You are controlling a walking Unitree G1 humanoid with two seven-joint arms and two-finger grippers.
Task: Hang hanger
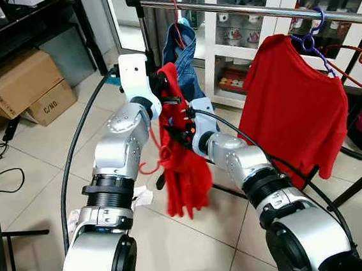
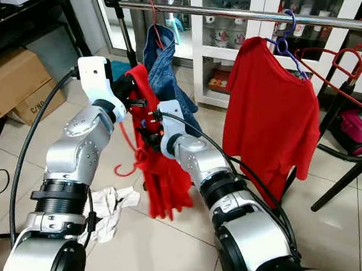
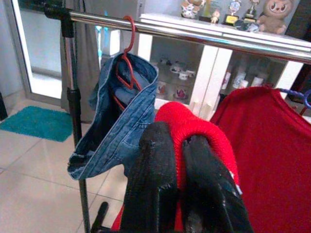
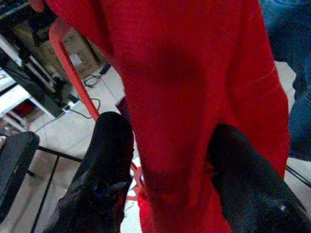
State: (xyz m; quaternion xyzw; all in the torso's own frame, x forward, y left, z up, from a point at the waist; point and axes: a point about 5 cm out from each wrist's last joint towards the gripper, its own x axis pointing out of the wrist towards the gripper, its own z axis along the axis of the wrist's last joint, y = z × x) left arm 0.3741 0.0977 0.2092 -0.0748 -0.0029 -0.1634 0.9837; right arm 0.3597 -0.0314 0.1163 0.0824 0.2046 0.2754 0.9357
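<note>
From the left eye view, my worry is the hook. The red hanger [image 1: 152, 159] dangles low beside the left arm, its hook curling near the elbow, well below the rail [image 1: 252, 10]. I hold cloth, not hanger, so if I lift now the hook may swing and snag the arm, or the red garment [image 1: 183, 167] may slide off. The garment hangs bunched between both arms, under the rail's left end, just beside the jeans [image 1: 181, 52]. The left gripper [image 1: 165, 86] sits at its top, the right gripper [image 1: 181, 124] lower down on its side.

The right eye view shows the same: the red T-shirt [image 2: 270, 111] on its purple hanger [image 2: 283, 41] hangs farther along the rail, so the free stretch between it and the jeans is narrow. I judge a careless raise could knock either.

In the left wrist view, the fingers [image 3: 150, 184] are pinched together on a rolled red edge of the garment, a thick ribbed hem or collar. The rail runs above and beyond, apart from the gripper.

In the right wrist view, the fingers [image 4: 104, 160] stand apart on either side of the knit red cloth, touching it; whether they truly clamp it I cannot tell. A red hanger bar shows beside the garment.
</note>
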